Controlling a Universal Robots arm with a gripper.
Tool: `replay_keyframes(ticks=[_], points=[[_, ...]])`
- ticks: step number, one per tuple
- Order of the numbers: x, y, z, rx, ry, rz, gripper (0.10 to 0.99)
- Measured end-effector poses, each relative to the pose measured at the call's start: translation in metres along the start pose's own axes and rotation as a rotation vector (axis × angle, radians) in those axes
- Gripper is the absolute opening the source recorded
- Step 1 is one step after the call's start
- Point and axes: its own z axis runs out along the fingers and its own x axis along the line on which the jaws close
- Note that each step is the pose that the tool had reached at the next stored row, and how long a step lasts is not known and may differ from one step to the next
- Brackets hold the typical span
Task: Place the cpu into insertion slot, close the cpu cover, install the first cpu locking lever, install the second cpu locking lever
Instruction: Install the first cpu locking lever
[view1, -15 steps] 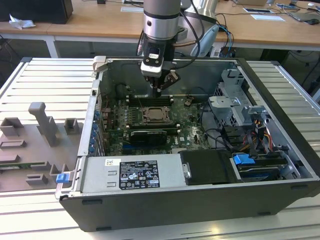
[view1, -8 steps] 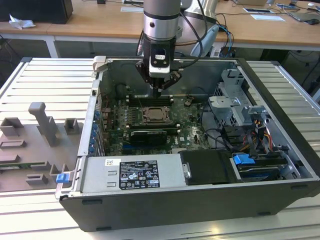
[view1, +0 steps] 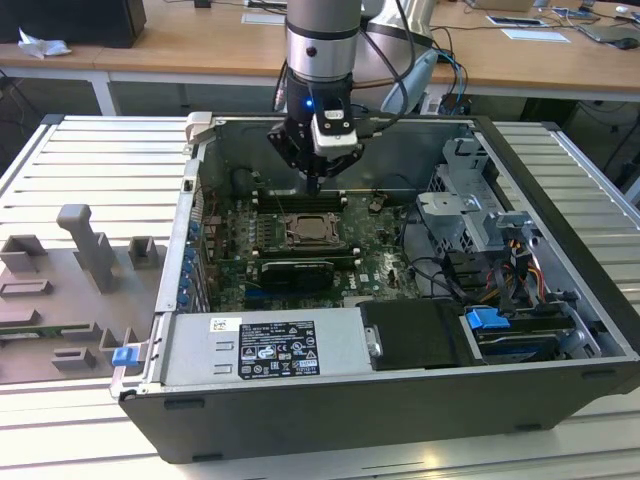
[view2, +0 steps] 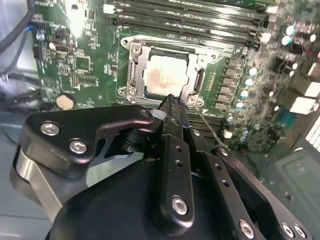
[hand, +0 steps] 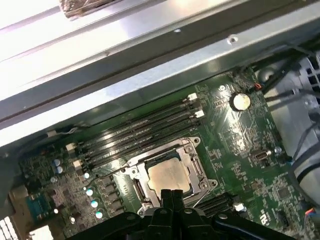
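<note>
An open computer case (view1: 300, 425) lies on a slatted bench (view1: 70, 150). To the exterior view's left of the hand (view1: 313, 184), grey moulded holders (view1: 85, 265) sit outside the case. The hand hangs over the green board with its fingers pressed together, pinching nothing. Just beyond its tips, the cpu (hand: 169, 176) sits in the insertion slot (hand: 131, 173), and the cpu cover (hand: 195, 162) seems folded down around it. Placing looks done, and probably the cover too. I cannot tell whether either locking lever is latched. Drive bays (view1: 470, 215) stand to the exterior view's right.

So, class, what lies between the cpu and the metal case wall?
In the first wrist view, long black memory slots run between the cpu and the case wall.
</note>
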Motion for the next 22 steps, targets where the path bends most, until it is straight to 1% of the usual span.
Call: replay_keyframes(ticks=[3, 14, 15, 16, 18, 19, 20, 22], points=[[0.0000, 0.0000, 0.0001, -0.001, 0.0006, -0.082, 0.106], [0.0000, 0.0000, 0.0001, -0.003, 0.0015, -0.204, 0.106], [0.0000, 0.0000, 0.0001, -0.003, 0.0016, -0.231, 0.106], [0.0000, 0.0000, 0.0001, -0.004, 0.0020, -0.282, 0.106], [0.0000, 0.0000, 0.0002, -0.005, 0.0025, -0.358, 0.106], [0.0002, -0.0001, 0.0004, -0.006, 0.0027, -0.366, 0.106], [0.0016, -0.0007, 0.0007, -0.008, 0.0032, -0.371, 0.106], [0.0100, -0.0037, 0.0023, -0.011, 0.0037, -0.373, 0.106]])
